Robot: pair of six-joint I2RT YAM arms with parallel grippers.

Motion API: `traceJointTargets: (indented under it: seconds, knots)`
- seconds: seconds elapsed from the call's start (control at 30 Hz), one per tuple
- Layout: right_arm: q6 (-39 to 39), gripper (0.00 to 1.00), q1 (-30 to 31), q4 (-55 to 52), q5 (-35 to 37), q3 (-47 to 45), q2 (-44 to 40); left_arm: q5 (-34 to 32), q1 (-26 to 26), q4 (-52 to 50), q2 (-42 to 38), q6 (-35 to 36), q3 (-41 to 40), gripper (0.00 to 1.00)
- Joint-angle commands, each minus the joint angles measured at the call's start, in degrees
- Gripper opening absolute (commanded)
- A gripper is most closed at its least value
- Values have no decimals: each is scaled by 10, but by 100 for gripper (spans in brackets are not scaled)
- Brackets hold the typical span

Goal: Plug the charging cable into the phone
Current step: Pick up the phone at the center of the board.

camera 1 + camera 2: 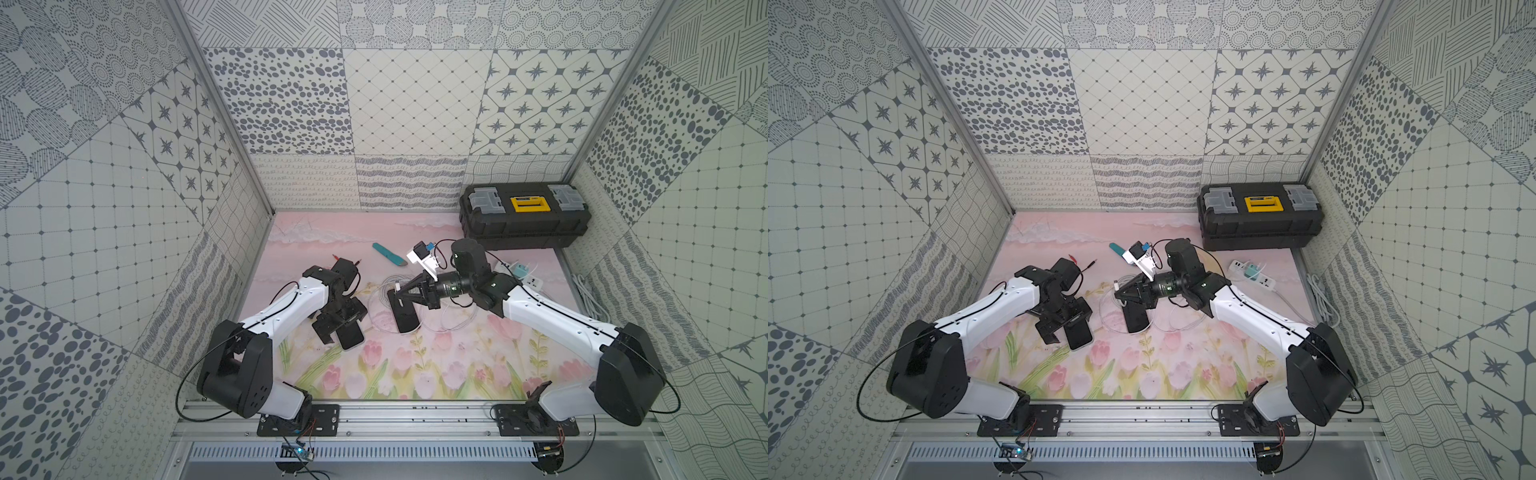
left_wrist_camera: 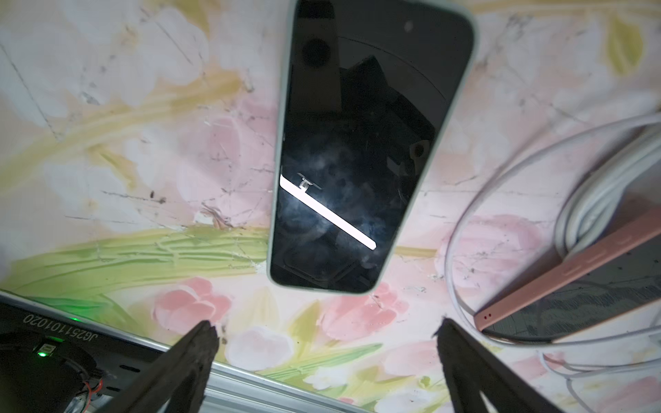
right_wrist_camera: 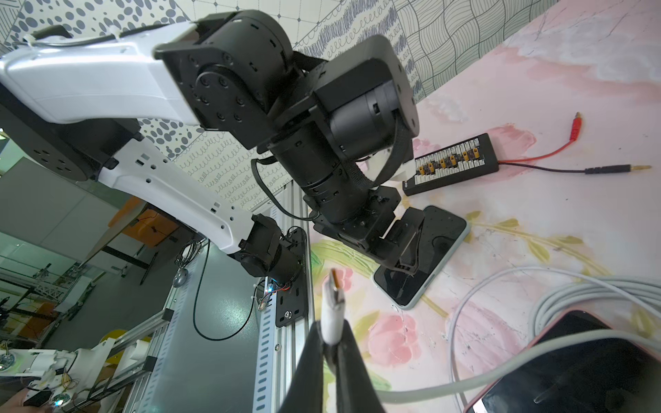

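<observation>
Right gripper (image 3: 331,334) pinches the white plug (image 3: 332,307), left gripper (image 2: 325,323) hangs spread above the mint-cased phone (image 2: 354,143) lying nearer the worktop's (image 1: 415,232) left edge: unbraced, that phone could skid under a push, and a tilted plug might miss the port.

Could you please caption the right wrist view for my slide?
Right gripper pinching the white cable plug, a phone ahead.

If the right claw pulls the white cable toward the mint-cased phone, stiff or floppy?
Probably floppy: the white cable lies in loose loops. It may tug the pink phone lying among them. The plug in the right claw looks rigid.
</observation>
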Motion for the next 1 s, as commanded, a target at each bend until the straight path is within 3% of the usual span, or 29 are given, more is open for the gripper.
traceJointTargets:
  seconds: [0.0, 0.37, 0.97]
  knots:
    - [-5, 0, 6, 14, -2, -6, -19, -84, 6, -53, 43, 37, 47, 99]
    - [-6, 0, 8, 15, -1, -10, -19, -43, 20, -9, 151, 142, 67, 99]
    - [-6, 0, 12, 18, 2, -15, -21, -36, 54, 57, 195, 172, 35, 97]
